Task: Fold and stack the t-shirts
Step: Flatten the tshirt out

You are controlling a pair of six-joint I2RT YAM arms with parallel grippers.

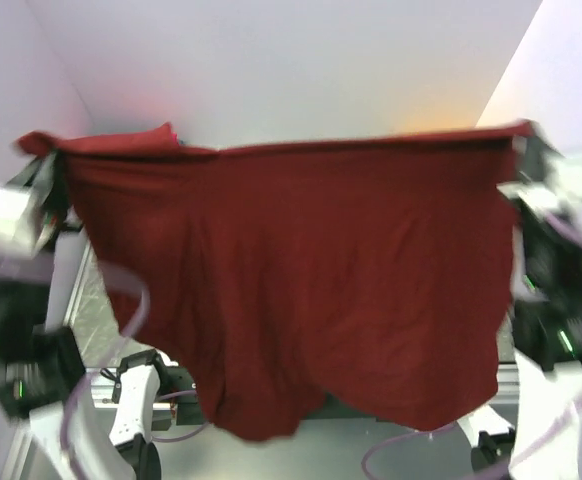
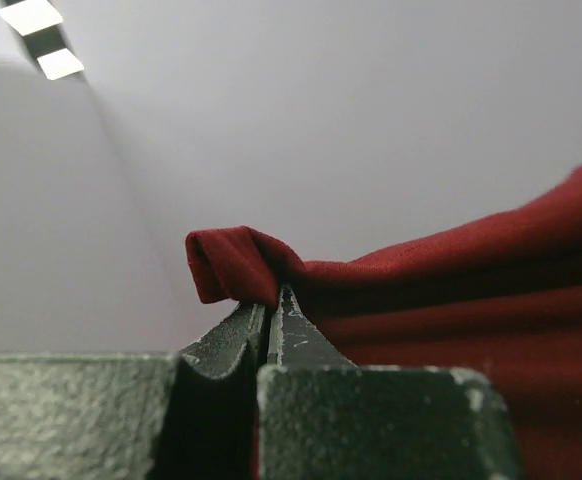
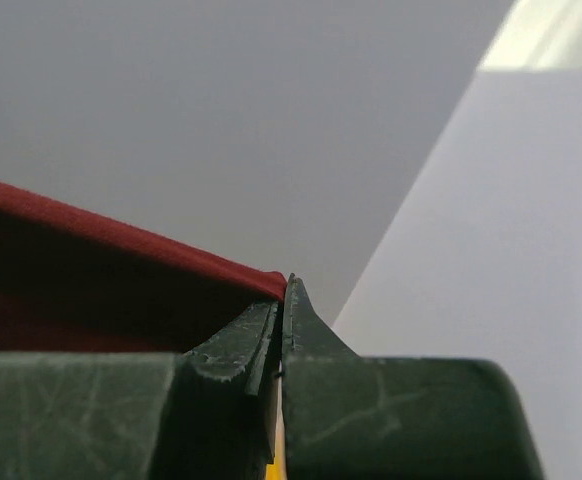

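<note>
A big dark red t-shirt (image 1: 301,280) is up in the air, spread out wide between the two arms. Its top edge runs in an almost straight line from one side to the other. The rest of the cloth hangs down loose. The bottom edge is wavy, with one part hanging lower near the left and one near the right. The shirt hides most of what is under it.

Behind the shirt is a plain white wall (image 1: 291,70).

The left arm (image 1: 11,230) is raised at the left side of the shirt, and the right arm (image 1: 556,260) is raised at the right side. Both look blurry from above.

The left fingers (image 2: 233,338) are pressed tight together with the top left corner of the shirt pinched between them. A small rolled-up lump of red cloth sticks out just past the tips.

The right fingers (image 3: 239,345) are squeezed tight too. They pinch the top right corner of the shirt, and the red edge ends right at the tips.

A pale cable (image 1: 147,298) loops beside the left arm
</note>
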